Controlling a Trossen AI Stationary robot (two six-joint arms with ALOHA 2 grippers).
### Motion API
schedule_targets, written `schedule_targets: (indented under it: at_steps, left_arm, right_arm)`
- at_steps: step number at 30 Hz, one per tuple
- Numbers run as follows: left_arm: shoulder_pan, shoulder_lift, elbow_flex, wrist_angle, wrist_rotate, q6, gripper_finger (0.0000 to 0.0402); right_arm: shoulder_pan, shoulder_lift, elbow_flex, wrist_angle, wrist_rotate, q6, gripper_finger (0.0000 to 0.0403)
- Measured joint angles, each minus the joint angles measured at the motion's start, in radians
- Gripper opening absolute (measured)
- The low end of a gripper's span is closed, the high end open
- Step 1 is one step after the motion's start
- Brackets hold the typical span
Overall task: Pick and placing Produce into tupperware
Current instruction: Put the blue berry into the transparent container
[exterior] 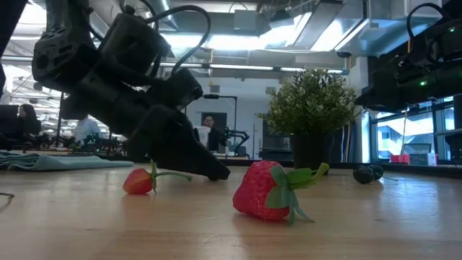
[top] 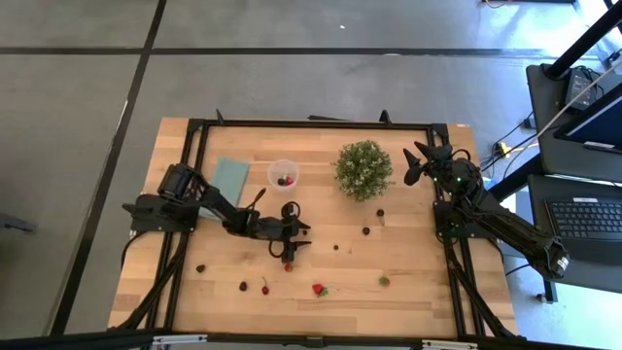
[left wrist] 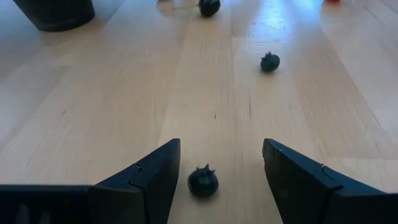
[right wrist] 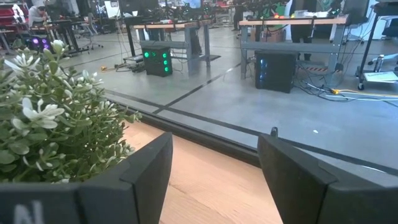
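High view: the left gripper is low over mid-table, the tupperware holds fruit beside the teal sheet, and produce lies scattered towards the front edge; the right gripper waits by the plant. Left wrist view: fingers spread, a dark berry between them, untouched. Right wrist view: fingers parted, empty.

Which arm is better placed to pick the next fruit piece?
The left. Its open left gripper straddles a small dark berry on the wooden table; the right gripper waits beside the green plant.
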Motion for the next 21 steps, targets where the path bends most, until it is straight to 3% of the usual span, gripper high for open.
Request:
schedule_targets:
  at_steps: [21]
  left_arm:
    - [0.005, -0.002, -0.035, 0.015, 0.007, -0.075, 0.0220]
  right_arm:
    - [0.000, 0.000, 0.000, 0.000, 0.000, -0.003, 0.0239]
